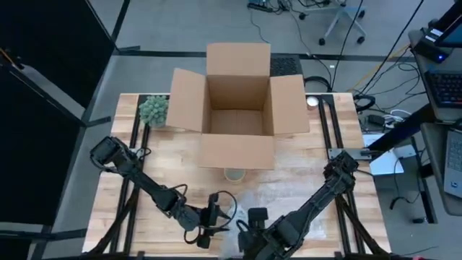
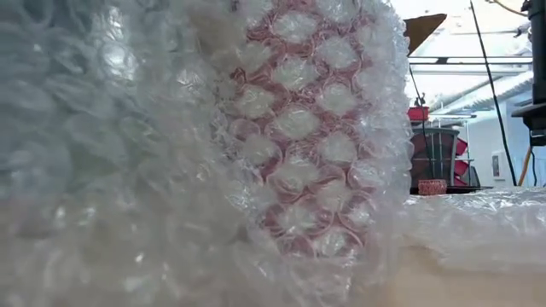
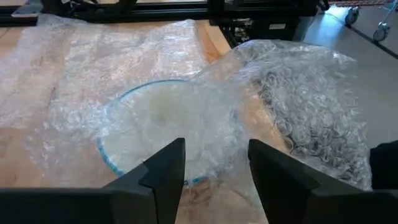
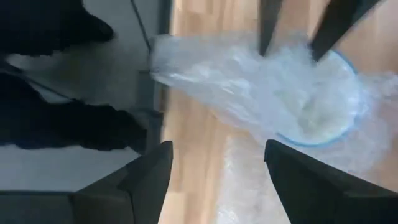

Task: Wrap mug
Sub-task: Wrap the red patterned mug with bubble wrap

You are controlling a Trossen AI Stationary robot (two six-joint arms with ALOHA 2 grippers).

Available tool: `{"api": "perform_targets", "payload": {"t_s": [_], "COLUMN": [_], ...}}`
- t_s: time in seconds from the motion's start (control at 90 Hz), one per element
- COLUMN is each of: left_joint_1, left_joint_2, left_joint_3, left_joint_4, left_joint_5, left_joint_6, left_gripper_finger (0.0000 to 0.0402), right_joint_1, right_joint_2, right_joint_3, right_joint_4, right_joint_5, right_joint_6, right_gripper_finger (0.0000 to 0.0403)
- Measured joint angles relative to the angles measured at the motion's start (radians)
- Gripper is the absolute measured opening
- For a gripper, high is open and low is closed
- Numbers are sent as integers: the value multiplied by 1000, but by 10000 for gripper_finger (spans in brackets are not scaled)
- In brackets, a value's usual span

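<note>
A sheet of clear bubble wrap (image 3: pixel 124 68) lies spread on the wooden table near its front edge. Under it sits the mug (image 3: pixel 155 124), white with a blue rim and its mouth facing up, also seen in the right wrist view (image 4: pixel 317 112). One part of the wrap (image 3: pixel 298 93) is raised in a loose fold beside the mug. My left gripper (image 3: pixel 214 168) is open, pointing down over the wrapped mug's rim. My right gripper (image 4: pixel 214 168) is open next to it, over bare table (image 4: pixel 199 124) at the wrap's edge. The low view shows wrap (image 2: pixel 171 170) filling most of the picture. My left gripper's fingers (image 4: pixel 267 31) come down from above onto the wrap over the mug, one on either side of a ridge of wrap. I cannot tell whether they touch it.
An open cardboard box (image 1: pixel 237 108) stands at the middle back, with a small cream round thing (image 1: pixel 233 174) just before its front flap. A green plant (image 1: pixel 153 110) is at the back left. Both arms crowd the near edge.
</note>
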Motion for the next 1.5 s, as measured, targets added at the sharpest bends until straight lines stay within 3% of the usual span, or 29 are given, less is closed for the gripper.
{"api": "perform_targets", "payload": {"t_s": [0.156, 0.344, 0.5, 1.0, 1.267, 1.5], "left_joint_1": [2, 2, 2, -2, 40, 45], "left_joint_2": [0, 0, 0, -50, 61, 64], "left_joint_3": [0, 0, 0, 25, 35, 35], "left_joint_4": [-3, 3, 0, -8, 26, 19], "left_joint_5": [4, 5, 5, 16, 36, 65], "left_joint_6": [-15, -22, -22, -23, -55, -51], "left_gripper_finger": [167, 167, 167, 167, 167, 167], "right_joint_1": [-10, -52, -83, -89, -93, -85], "right_joint_2": [43, 121, 156, 224, 225, 168], "right_joint_3": [0, -2, -1, 2, 0, 35], "right_joint_4": [127, -40, -49, 18, 18, -68], "right_joint_5": [27, 86, 126, 68, 54, 17], "right_joint_6": [-70, -16, -52, -92, -112, -116], "right_gripper_finger": [242, 242, 242, 242, 242, 242]}}
